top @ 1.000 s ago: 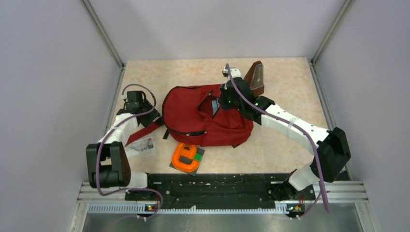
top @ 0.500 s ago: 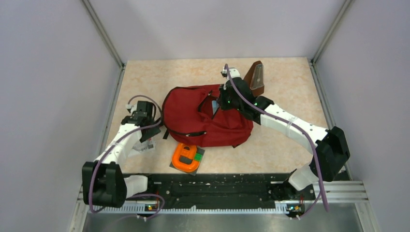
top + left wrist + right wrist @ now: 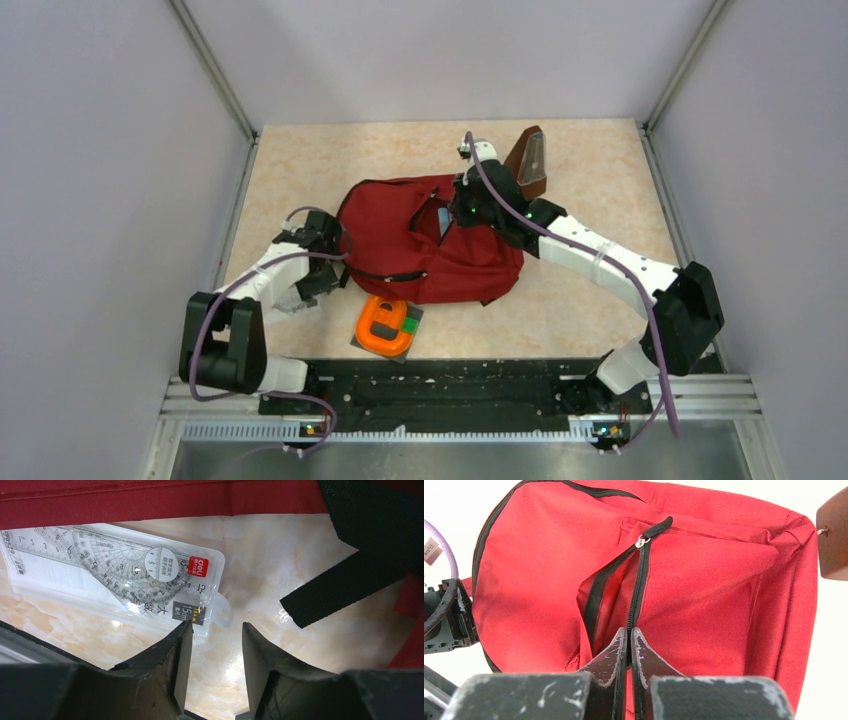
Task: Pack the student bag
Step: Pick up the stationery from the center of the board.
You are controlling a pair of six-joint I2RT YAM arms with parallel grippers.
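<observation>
The dark red student bag (image 3: 400, 245) lies flat mid-table, its front pocket unzipped. My right gripper (image 3: 452, 215) is shut on the black zipper edge (image 3: 633, 607) of that pocket and holds the flap up; the bag (image 3: 539, 570) fills the right wrist view. My left gripper (image 3: 322, 282) is open and empty, low over the table at the bag's left edge. A clear plastic ruler and protractor pack (image 3: 115, 570) lies just ahead of its fingertips (image 3: 185, 630), also seen from the top view (image 3: 292, 302). A black strap (image 3: 345, 582) lies to the right.
An orange tape dispenser on a grey card (image 3: 385, 326) lies in front of the bag. A brown pyramid metronome (image 3: 528, 160) stands behind the bag's right end, with its corner in the right wrist view (image 3: 833, 540). Side walls close in the table.
My left gripper has moved down and toward the near side, along the bag's left side to the ruler pack. The right gripper has stayed on the zipper.
</observation>
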